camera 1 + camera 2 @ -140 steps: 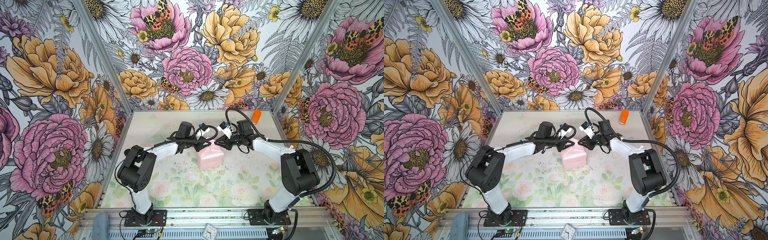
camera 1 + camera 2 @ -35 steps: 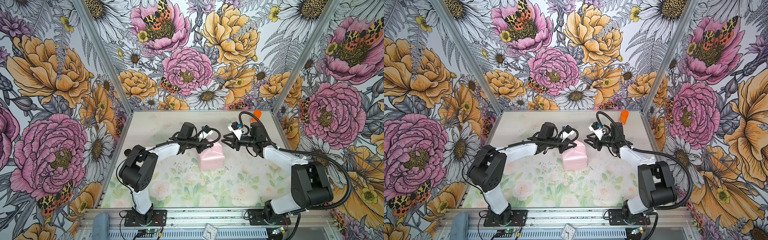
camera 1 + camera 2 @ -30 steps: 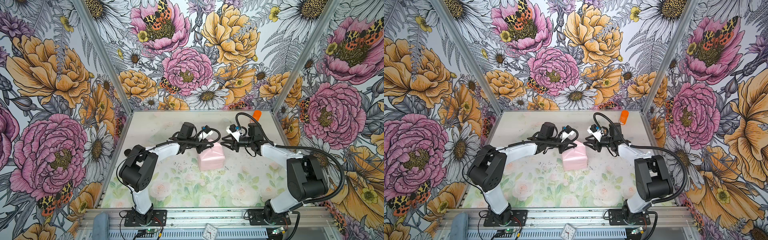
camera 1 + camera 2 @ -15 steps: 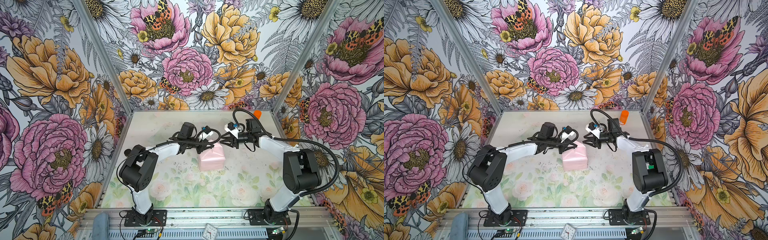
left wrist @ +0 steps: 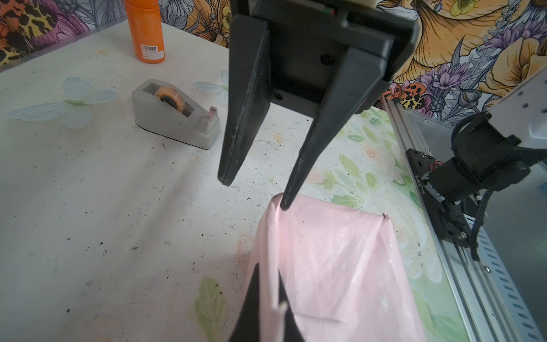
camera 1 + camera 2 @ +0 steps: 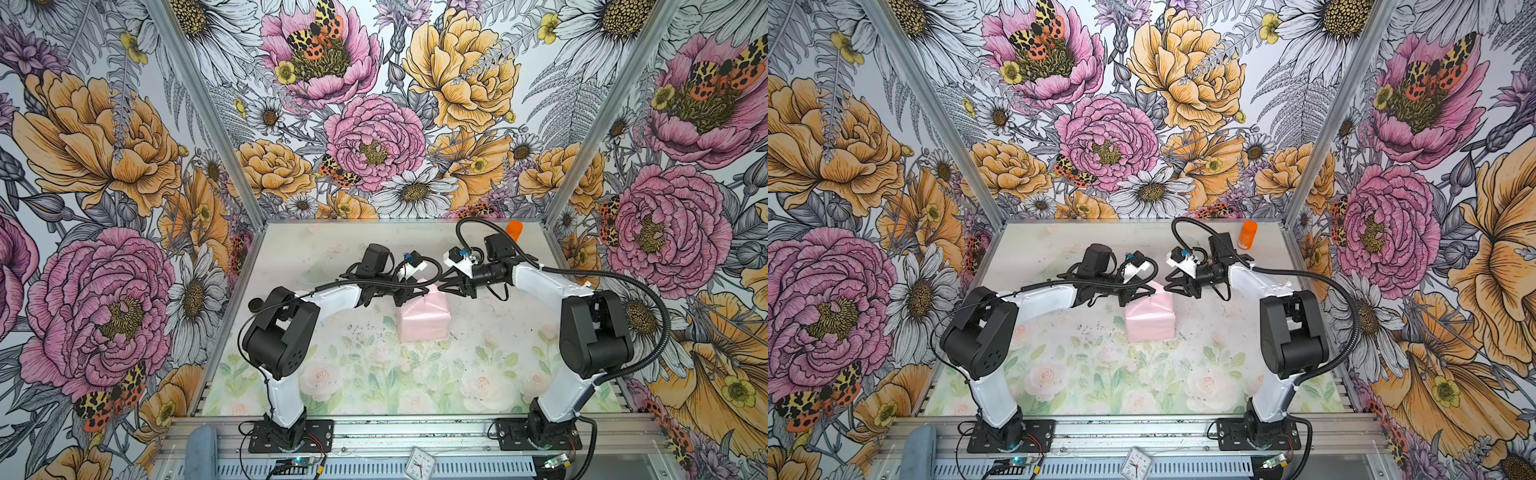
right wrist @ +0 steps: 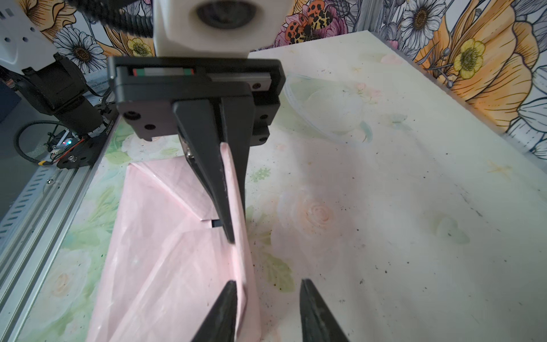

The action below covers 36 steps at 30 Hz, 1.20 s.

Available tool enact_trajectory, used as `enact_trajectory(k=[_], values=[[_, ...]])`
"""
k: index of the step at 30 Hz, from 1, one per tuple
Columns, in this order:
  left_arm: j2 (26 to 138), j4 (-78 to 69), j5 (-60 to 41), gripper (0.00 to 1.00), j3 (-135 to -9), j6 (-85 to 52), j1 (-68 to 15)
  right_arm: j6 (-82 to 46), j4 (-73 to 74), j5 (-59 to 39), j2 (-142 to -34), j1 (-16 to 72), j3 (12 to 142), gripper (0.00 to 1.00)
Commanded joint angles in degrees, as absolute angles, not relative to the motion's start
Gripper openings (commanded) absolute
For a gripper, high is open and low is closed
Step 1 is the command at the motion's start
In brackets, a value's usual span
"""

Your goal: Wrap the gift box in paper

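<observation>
L fingers (image 7: 213, 183) pinch upright paper (image 5: 325, 266) flap, closed tight. R fingers (image 5: 245, 124) approx. half-open, one tip against paper corner.

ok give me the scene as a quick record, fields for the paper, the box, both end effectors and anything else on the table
paper: pale pink side out, folded around the box, mid table
gift box: hidden under the paper
left end effector: shut, pinching a raised paper flap at the parcel's far end
right end effector: open, one fingertip at the flap's edge, holding nothing
tape dispenser: grey, standing free near the bottle
orange bottle: upright, far right corner
</observation>
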State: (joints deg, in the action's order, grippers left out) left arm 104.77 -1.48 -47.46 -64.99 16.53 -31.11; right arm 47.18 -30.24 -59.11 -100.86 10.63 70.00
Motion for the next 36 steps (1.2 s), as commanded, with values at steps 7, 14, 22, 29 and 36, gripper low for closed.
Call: enact_trajectory(k=[7, 14, 22, 29, 36], values=[[105.4, -1.2, -48.4, 0.03, -65.7, 18.0, -30.9, 50.7, -36.5, -57.0, -103.6, 12.2, 74.5, 0.33], [105.2, -0.8, -47.9, 0.03, -65.7, 18.2, -30.9, 52.3, -38.9, -56.6, -104.3, 12.5, 75.7, 0.17], [105.4, -0.4, -47.3, 0.03, -65.7, 18.4, -30.9, 53.4, -39.7, -56.7, -104.2, 12.7, 75.5, 0.0], [105.3, -0.2, -47.2, 0.04, -65.9, 18.7, -31.0, 53.4, -39.7, -56.3, -104.1, 12.8, 75.3, 0.16], [105.5, 0.0, -47.0, 0.03, -66.2, 18.7, -31.3, 53.3, -40.1, -55.3, -104.1, 13.7, 75.3, 0.07]])
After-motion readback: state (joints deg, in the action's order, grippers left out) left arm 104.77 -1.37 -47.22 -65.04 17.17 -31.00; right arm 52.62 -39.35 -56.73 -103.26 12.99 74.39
